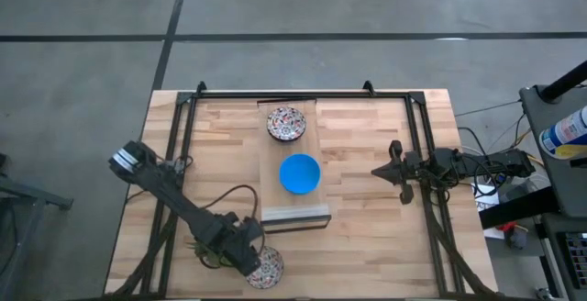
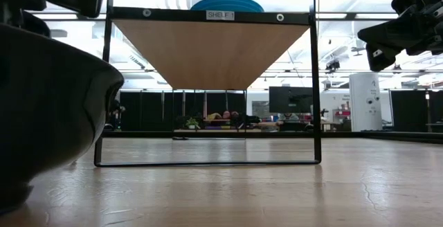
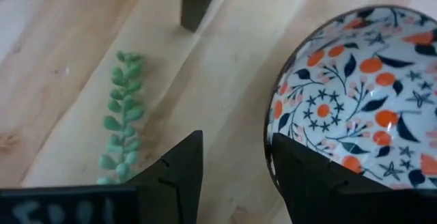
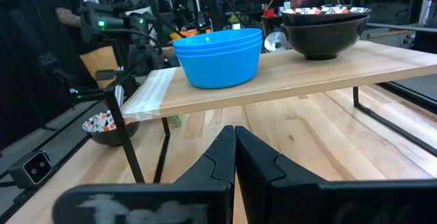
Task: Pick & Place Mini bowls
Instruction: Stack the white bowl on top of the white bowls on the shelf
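A floral bowl (image 3: 362, 94), white with orange-and-dark sprigs, sits on the counter's (image 1: 367, 246) near edge; left gripper (image 3: 235, 173) jaws straddle its rim, released. Its right side is cut off. Right gripper (image 4: 235, 149) clenched, empty.

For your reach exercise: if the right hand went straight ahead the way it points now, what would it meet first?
Probably the wooden shelf, near its front edge below the stacked blue bowls. The shut right hand points that way, though depth is unclear.

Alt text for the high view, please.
From above: the left pincer is at a floral bowl on the table's near edge; a blue bowl and another floral bowl sit on a shelf. The right pincer waits, shut.
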Controlling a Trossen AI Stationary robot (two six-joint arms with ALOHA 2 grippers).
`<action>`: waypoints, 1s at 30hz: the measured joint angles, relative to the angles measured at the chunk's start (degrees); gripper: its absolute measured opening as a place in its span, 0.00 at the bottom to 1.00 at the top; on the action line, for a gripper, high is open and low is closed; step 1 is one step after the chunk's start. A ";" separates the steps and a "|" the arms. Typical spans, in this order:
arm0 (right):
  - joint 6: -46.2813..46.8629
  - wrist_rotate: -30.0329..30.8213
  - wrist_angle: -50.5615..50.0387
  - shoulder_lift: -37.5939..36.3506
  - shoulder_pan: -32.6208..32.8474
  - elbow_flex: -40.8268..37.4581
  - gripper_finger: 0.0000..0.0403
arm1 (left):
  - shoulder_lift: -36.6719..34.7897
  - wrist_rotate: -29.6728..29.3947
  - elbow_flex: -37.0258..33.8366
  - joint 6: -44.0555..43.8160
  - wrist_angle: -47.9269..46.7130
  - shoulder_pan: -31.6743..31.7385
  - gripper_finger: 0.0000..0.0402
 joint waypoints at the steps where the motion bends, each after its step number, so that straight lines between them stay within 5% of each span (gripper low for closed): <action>1: 0.00 0.00 -0.01 0.00 0.01 0.00 0.02 | 0.16 0.00 0.00 0.03 0.36 -0.02 0.41; 30: 0.01 0.00 0.01 0.00 0.00 0.00 0.02 | 1.39 1.66 -0.07 -1.08 4.43 -0.92 0.41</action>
